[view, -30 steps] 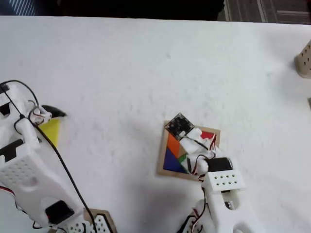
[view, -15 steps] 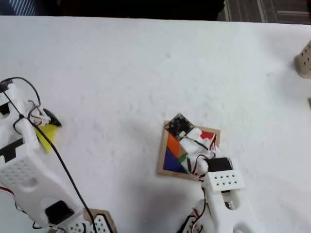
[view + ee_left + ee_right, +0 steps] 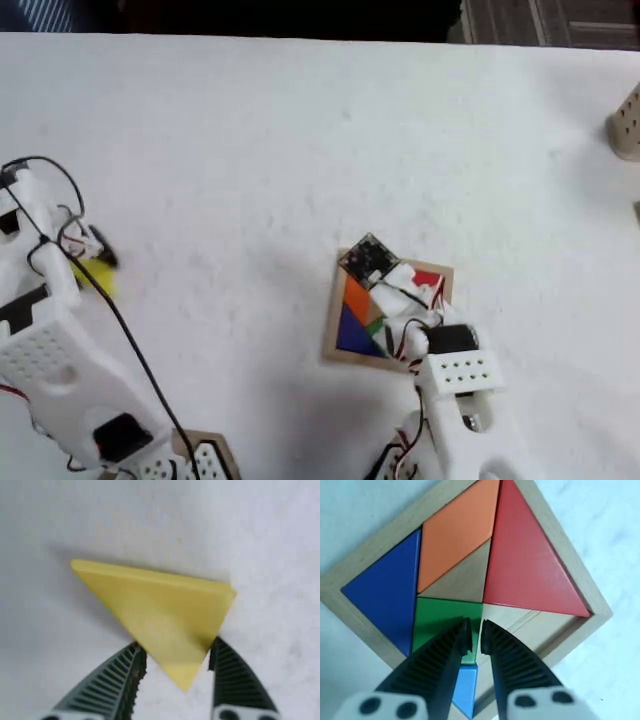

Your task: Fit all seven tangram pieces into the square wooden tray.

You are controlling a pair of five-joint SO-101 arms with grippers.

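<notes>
white table. left arm sits at the 8 o'clock edge. left gripper is clamped on the yellow triangle, one finger on each of two edges near a corner. that piece is out at the table's 9 o'clock side, well apart from the tray. right arm comes in from 5 o'clock. right gripper hangs over the tray with its jaws nearly together, a thin gap, nothing between them, tips above the edge of the green square. square wooden tray lies on the table at about 5 o'clock from centre, turned a little off square. in it: red triangle at the 1 o'clock corner, blue triangle toward 7 o'clock, orange parallelogram at 9 o'clock touching both. green square sits against the blue triangle. a wood-coloured triangle is wedged between orange, red and green. a light blue piece is next to the green square, partly under the fingers, shape can't tell. bare tray floor shows along the red triangle's edge.
</notes>
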